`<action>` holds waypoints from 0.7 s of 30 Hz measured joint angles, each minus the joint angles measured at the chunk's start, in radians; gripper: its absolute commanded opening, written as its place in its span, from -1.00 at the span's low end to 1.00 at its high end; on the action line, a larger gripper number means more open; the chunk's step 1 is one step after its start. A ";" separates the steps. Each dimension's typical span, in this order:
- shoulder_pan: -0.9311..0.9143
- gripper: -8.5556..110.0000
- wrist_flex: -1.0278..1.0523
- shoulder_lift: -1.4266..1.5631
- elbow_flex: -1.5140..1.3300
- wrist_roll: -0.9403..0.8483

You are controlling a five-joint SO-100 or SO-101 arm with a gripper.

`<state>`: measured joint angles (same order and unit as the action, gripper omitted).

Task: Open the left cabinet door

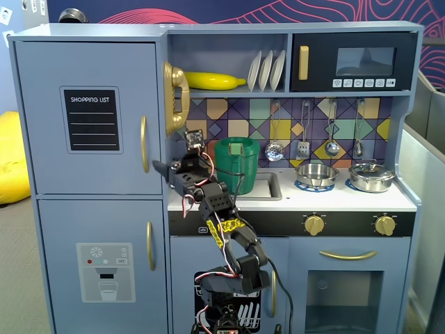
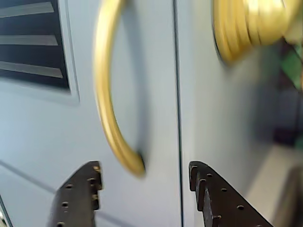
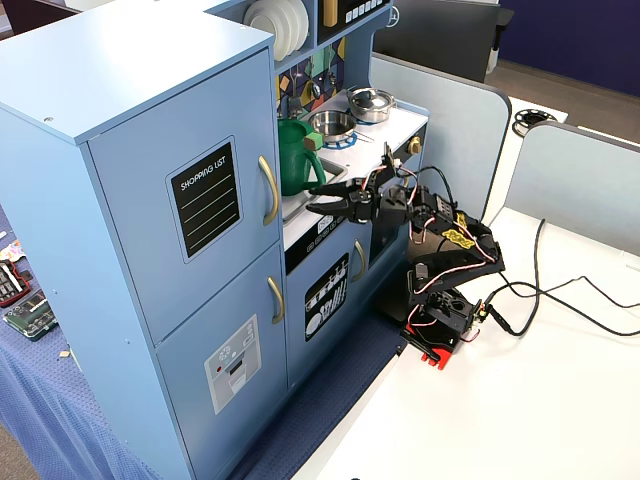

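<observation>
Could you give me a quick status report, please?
Gripper open, short of the gold handle. Left cabinet door shut. Nothing in the way.

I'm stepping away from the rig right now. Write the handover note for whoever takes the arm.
Pincer: open, empty, fingers either side of the lower end of the gold handle in the wrist view, not yet touching it.
The left cabinet door, the one with the shopping list panel, is shut, flush with the cabinet.
Under way: the approach to the handle.
Left: close in on the handle, grip it, pull the door open.
The gold toy phone hangs just right of the door; keep clear of it.
</observation>
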<state>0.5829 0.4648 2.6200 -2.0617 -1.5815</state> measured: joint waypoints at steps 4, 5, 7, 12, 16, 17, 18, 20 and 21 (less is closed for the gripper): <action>0.021 -0.54 -0.049 -0.046 0.025 0.000; 0.025 -0.54 -0.064 -0.060 0.029 0.000; 0.028 -0.54 -0.091 -0.091 0.038 0.000; 0.026 -0.55 -0.150 -0.176 0.067 0.000; 0.041 -0.55 -0.193 -0.245 0.083 0.000; 0.046 -0.55 -0.202 -0.262 0.092 0.000; 0.052 -0.55 -0.210 -0.278 0.103 0.000; 0.060 -0.56 -0.227 -0.308 0.120 0.000; 0.066 -0.56 -0.235 -0.322 0.130 0.000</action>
<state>0.6489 0.2301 2.2979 -1.9313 -1.5815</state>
